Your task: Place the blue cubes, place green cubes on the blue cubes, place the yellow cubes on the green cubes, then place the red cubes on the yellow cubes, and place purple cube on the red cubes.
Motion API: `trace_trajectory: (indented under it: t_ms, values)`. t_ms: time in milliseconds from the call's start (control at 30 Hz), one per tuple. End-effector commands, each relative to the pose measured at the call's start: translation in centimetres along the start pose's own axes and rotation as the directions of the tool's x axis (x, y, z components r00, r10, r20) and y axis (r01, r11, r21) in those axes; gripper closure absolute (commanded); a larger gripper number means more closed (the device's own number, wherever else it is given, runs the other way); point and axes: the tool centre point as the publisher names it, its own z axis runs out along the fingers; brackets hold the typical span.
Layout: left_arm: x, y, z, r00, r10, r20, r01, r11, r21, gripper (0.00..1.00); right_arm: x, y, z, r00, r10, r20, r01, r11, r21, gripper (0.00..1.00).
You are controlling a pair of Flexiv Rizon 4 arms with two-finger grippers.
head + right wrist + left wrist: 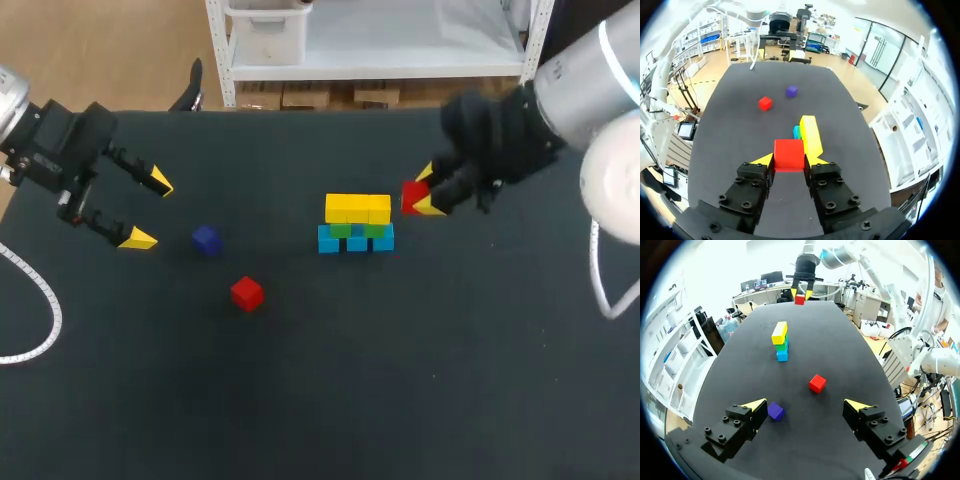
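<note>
A stack stands mid-table: blue cubes (356,241) at the bottom, green cubes (356,230) on them, yellow cubes (357,208) on top. My right gripper (428,192) is shut on a red cube (411,196), held just right of the stack and above the table; in the right wrist view the red cube (789,154) sits between the yellow tips with the stack (809,133) just ahead. A second red cube (246,293) and the purple cube (206,240) lie loose on the left. My left gripper (147,210) hangs open left of the purple cube (775,411).
The dark table (420,380) stretches wide in front of the stack. A white cable (45,320) curls near the left edge, and another cable (598,270) hangs by the right arm.
</note>
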Motion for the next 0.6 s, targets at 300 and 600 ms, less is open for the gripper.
trace_trajectory:
  t_ms: [300, 600]
  values:
    - [0.1, 0.0, 0.0, 1.000, 0.004, 0.003, -0.004, 1.000, 0.000, 0.00, -1.1, -2.3, 4.0, 1.000, -0.016, -0.011, 0.014, 0.990, -0.140, 1.00]
    - [0.1, 0.0, 0.0, 1.000, 0.004, 0.003, -0.004, 1.000, 0.000, 0.00, -1.1, -3.2, 5.4, 1.000, -0.002, -0.026, -0.001, 0.992, -0.127, 1.00]
